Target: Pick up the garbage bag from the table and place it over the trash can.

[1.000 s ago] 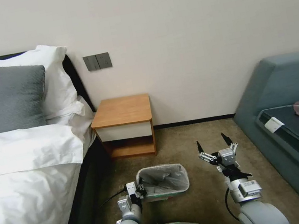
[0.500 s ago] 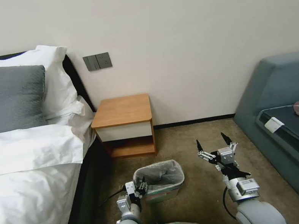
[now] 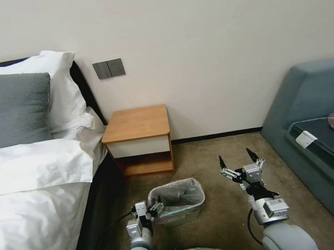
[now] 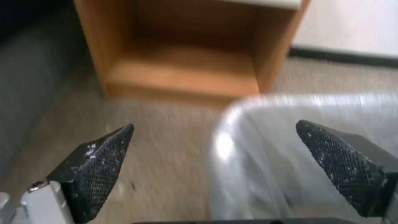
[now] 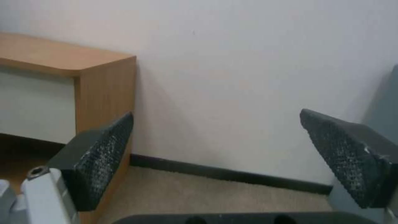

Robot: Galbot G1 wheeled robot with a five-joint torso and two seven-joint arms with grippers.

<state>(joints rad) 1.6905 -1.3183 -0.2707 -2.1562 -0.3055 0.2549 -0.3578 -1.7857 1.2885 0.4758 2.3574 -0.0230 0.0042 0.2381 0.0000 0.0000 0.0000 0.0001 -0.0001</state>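
A: Since a second ago the left gripper has drawn back toward the robot's left, and the trash can sits slightly nearer the bed than it did. Right arm unchanged.

B: Jaw state, left?

A: Spread wide. In the left wrist view its fingertips stand far apart, one over bare carpet, the other over the lined corner of the can. Nothing is pinched between them.

B: Bag location?

A: The garbage bag lines the can, grey plastic folded over the rim; the can stands on the carpet in front of the table. Table top is bare wood.

B: Right gripper?

A: The right gripper is raised above the carpet to the can's right, well apart from it, jaws spread and holding nothing. Its wrist camera faces the wall and the table's side.
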